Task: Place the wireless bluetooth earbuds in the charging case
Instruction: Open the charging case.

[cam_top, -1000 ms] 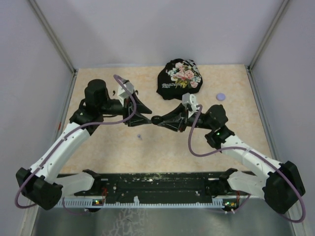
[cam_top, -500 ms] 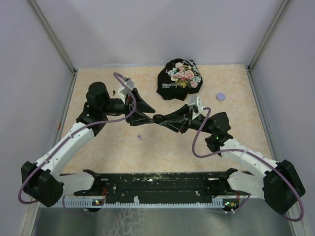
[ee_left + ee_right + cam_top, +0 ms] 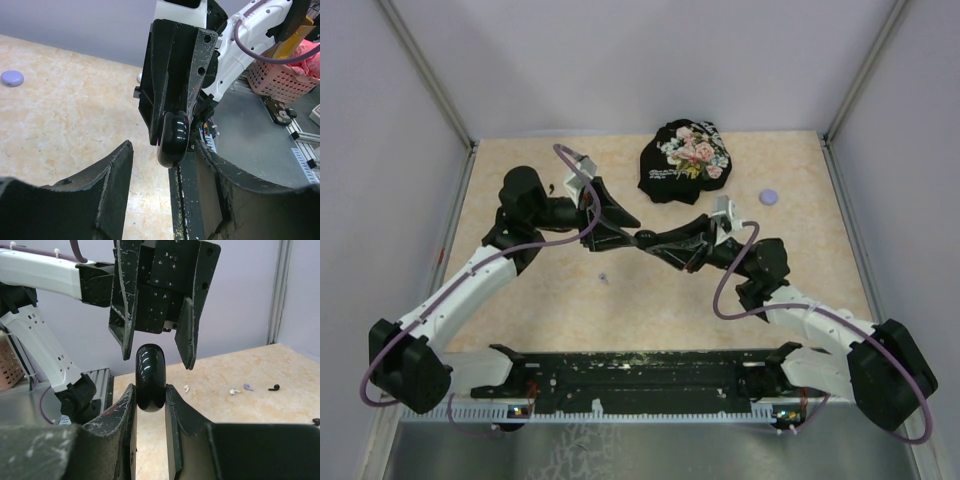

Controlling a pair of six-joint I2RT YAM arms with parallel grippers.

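Observation:
A glossy black charging case [image 3: 150,375] hangs in the air over the table's middle, held edge-on with my right gripper [image 3: 150,390] shut on its lower end. My left gripper [image 3: 156,359] faces it from the other side, open, one finger on each side of the case's free end with a gap showing at both. The left wrist view shows the case [image 3: 173,137] just beyond my left gripper [image 3: 164,150]. On the tabletop lie several earbuds: two white [image 3: 186,388] [image 3: 231,391], one lavender [image 3: 248,387] and two black [image 3: 273,388]. From above, one pale earbud [image 3: 604,278] shows below the grippers.
A black floral cloth [image 3: 685,160] lies at the back of the table. A lavender puck [image 3: 769,196] sits to its right, also seen as the puck [image 3: 12,78] from the left wrist. The black base rail [image 3: 640,372] runs along the near edge.
Both grippers, still meeting at the case, have barely moved. The left jaws widened a little, then narrowed again.

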